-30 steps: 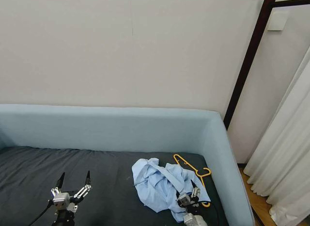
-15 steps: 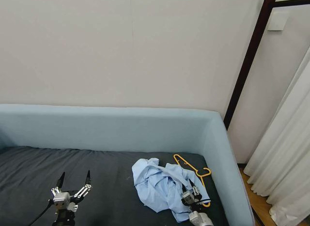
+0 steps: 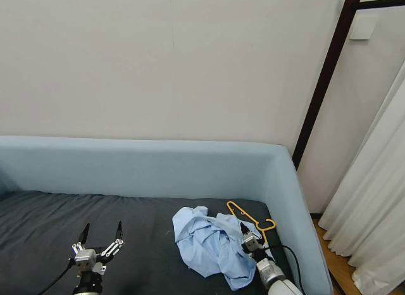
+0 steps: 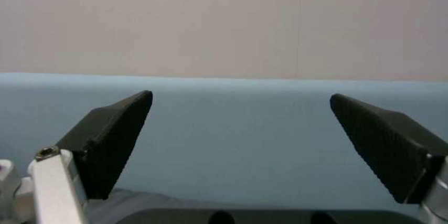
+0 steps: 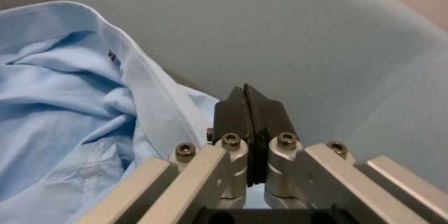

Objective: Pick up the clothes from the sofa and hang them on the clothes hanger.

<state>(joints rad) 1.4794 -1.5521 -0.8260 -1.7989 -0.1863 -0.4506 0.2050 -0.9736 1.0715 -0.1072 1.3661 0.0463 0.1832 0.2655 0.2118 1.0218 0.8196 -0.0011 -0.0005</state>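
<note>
Your right gripper [image 3: 248, 235] is pressed fully together at the right edge of the light blue shirt [image 3: 204, 243]. The shirt lies crumpled on the sofa [image 3: 158, 168] seat, beside an orange hanger [image 3: 243, 212]. You cannot tell whether cloth is pinched. Your left gripper [image 3: 102, 228] hovers spread wide, well apart from the shirt.

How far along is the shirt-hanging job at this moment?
Nothing done: the crumpled light blue shirt lies on the dark grey sofa seat, overlapping the orange wire hanger. In hand: right end effector shut at the shirt's edge, grip unconfirmed; left end effector hovers open. Lifting and hanging remain.
</note>
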